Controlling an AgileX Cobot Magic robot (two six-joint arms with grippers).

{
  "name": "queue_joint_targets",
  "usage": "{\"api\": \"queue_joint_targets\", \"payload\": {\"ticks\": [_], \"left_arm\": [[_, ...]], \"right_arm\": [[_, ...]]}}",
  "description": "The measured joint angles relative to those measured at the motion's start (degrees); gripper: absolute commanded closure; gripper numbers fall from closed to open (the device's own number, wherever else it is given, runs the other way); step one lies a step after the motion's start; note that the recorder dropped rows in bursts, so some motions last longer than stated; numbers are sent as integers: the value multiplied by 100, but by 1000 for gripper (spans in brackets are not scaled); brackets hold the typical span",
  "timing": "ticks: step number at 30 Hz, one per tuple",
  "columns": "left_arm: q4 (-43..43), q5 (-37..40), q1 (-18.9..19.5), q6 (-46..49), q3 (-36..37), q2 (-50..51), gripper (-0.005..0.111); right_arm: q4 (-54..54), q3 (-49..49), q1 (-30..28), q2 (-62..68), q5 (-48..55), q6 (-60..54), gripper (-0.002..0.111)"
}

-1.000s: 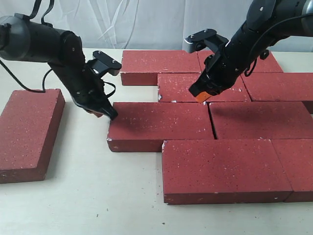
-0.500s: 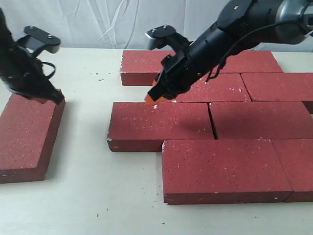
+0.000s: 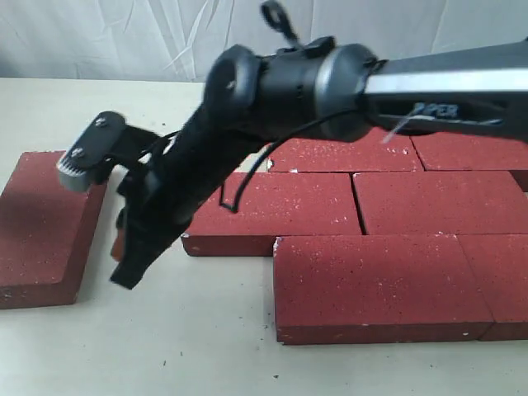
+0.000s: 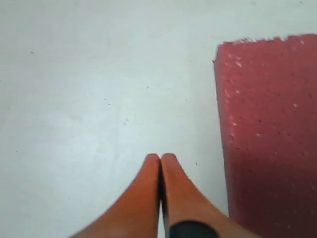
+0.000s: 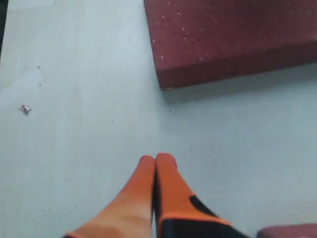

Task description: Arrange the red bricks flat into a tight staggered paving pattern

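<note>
Red bricks (image 3: 379, 285): all lie flat on the pale surface (image 3: 206, 346). A lone brick (image 3: 45, 223) sits by itself. The rest form a paved group to its right in the exterior view, across a bare strip of surface.

Paved group, counted outward from the lone brick:
- Closest is the left end of the middle-row brick (image 3: 280, 210). A second brick butts against its far end with a thin seam.
- The near row starts further from the lone brick, so its joints are offset from the middle row's.
- A further row shows beyond, partly hidden.

Right arm (image 3: 330, 82) reaches across the paved group toward the lone brick; it is motion-blurred.

Right pincer (image 3: 125, 276) is well above the bare strip, just beside the lone brick's inner long edge. It does not touch the surface. In its wrist view the orange fingers (image 5: 143, 188) are pressed together tip to tip with nothing between them, and a brick corner (image 5: 223, 34) lies ahead.

Left pincer (image 4: 161, 157) shows only in its own wrist view. It is closed tip to tip and empty, over bare surface, with a brick side (image 4: 270, 134) just beside it.
</note>
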Motion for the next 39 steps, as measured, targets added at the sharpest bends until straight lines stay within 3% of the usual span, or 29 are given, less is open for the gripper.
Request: {"api": "queue_joint_targets", "payload": {"ticks": [6,14,21,24,39], "left_arm": [[-370,-302,131,10,229,244,107],[-690,10,131,348,277,633,107],[-2467,755,144,2548,282,736,107],[-2976,896,144,3073,282,736,107],[-3227,1256,144,3437,223,736,107]], "right_arm": [[-874,-1521,571,1058,266,909,109],[-710,-3102,668,2293,1196,1100,109],[-953,-3206,656,2463,1443,1119,109],[-1212,-3219,550,2463,1539,1250,109],[-2112,-3229,-731,1972,1986,1881,109]]}}
